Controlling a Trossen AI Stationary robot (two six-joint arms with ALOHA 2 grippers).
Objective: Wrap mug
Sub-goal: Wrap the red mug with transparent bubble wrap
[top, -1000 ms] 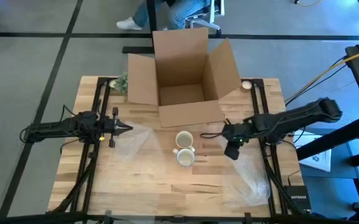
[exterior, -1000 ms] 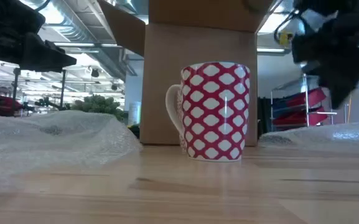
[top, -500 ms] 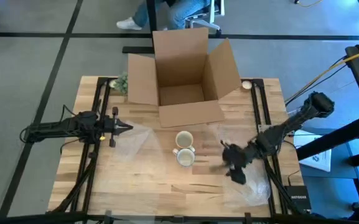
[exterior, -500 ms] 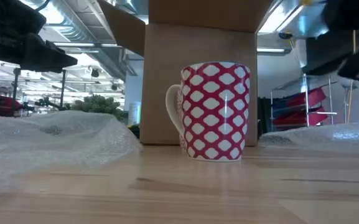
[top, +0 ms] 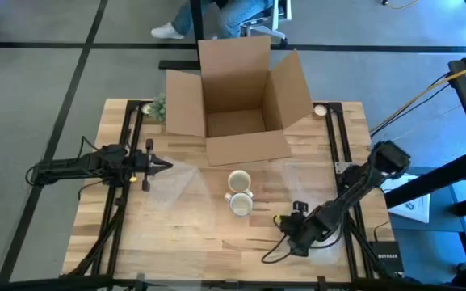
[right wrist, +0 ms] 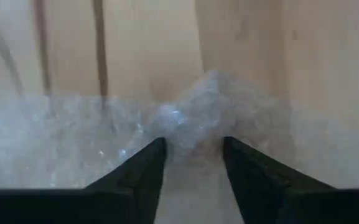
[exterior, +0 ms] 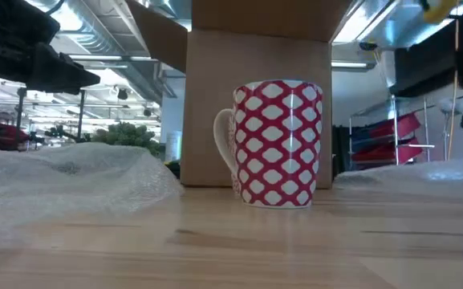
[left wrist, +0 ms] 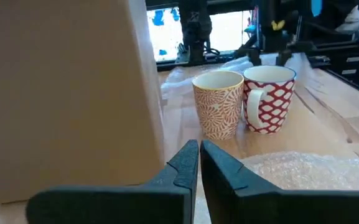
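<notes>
Your right pincer [right wrist: 191,155] hangs low over the bubble wrap [right wrist: 185,118] at the tabletop's [top: 208,234] near right, fingers apart to straddle a raised fold. The red mug [top: 240,204] stands mid-table beside another mug [top: 238,180]. Your left pincer [left wrist: 199,155] waits closed, empty.

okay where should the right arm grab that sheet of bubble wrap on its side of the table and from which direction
Probably the raised corner of the bubble wrap, taken from above. In the right wrist view the sheet lies flat on the table except for this puckered peak, which sits between the open fingers of the right end effector. That bump seems the only part thin fingers could pinch without scraping the wood.
</notes>
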